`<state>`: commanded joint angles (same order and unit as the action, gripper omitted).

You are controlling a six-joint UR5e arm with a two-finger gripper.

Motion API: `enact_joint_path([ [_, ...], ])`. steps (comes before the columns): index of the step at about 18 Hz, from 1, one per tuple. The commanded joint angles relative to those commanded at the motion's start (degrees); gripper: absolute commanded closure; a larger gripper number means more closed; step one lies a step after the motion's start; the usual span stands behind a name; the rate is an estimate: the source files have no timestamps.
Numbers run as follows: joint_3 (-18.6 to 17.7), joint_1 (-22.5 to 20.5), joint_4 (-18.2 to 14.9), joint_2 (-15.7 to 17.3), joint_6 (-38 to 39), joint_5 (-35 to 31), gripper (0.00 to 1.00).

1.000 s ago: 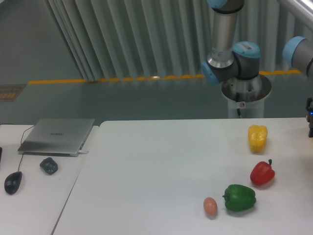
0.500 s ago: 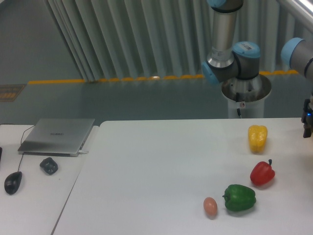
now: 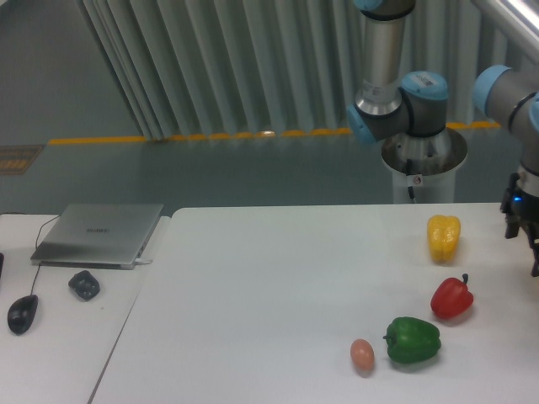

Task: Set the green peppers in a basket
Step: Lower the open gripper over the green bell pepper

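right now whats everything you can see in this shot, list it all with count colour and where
green pepper: 1, dark green, front right of the white table
red pepper: 1, red, just behind and right of the green one
yellow pepper: 1, yellow, far right, behind the red one
egg: 1, brownish-orange, close to the left of the green pepper
laptop: 1, silver, closed, on the left side table
mouse: 1, black, front left edge
small object: 1, dark grey, in front of the laptop
basket: none in view
robot arm: 1, grey with blue joints, behind the table
gripper: 1, dark, at the right edge, partly cut off, holding nothing visible
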<state>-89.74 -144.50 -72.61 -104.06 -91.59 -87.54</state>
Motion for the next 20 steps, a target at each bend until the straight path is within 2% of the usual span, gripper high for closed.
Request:
enact_joint_path([
  [4,0.7,4.92,3.61,-1.23,0.36,-1.4,0.0],
  [7,3.51,8.18,4.23,-4.56,0.88,-1.93,0.0],
  [11,4.48,9.59,4.93,-7.38,1.14,-1.94,0.0],
  [17,6.06,12.05,10.9,-11.68,6.49,-2.29,0.0],
  [20,8.17,13.02,11.79,-14.32,9.05,-3.69,0.0],
])
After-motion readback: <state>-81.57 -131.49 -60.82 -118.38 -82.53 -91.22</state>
